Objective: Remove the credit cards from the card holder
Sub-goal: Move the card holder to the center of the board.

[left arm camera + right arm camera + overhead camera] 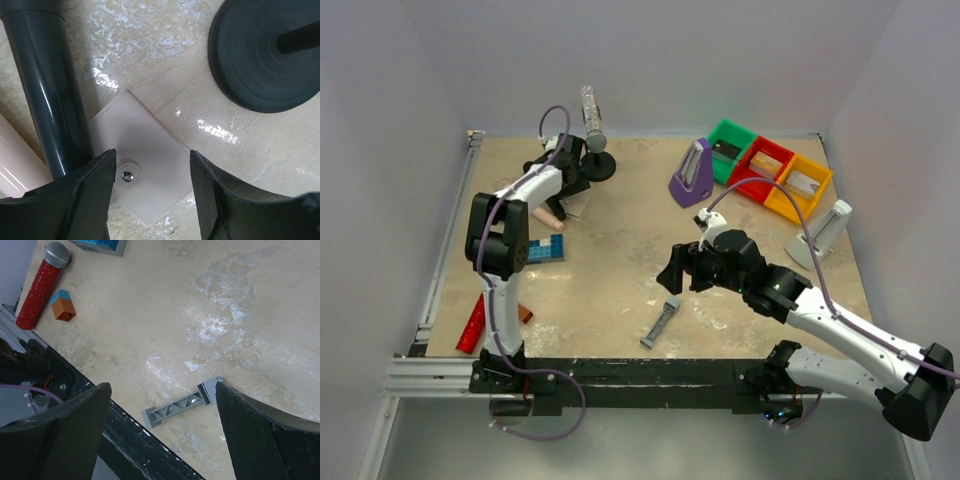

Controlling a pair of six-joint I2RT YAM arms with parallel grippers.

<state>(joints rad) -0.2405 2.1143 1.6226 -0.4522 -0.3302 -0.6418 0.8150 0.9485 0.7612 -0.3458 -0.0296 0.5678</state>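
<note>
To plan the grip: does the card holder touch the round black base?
Apart. Left wrist view shows a strip of table between card holder and round black base.

My left arm [535, 187] and right arm [840, 322] look alike to me: glossy white shells between chunky black joints, each rising from a black base [500, 378]. A lilac cable [556, 118] runs along each arm and trails out past its base. On the wrist feeds, the left gripper [150, 165] and right gripper [164, 395] show thick matte-black fingers [70, 200] with bevelled edges.
</note>
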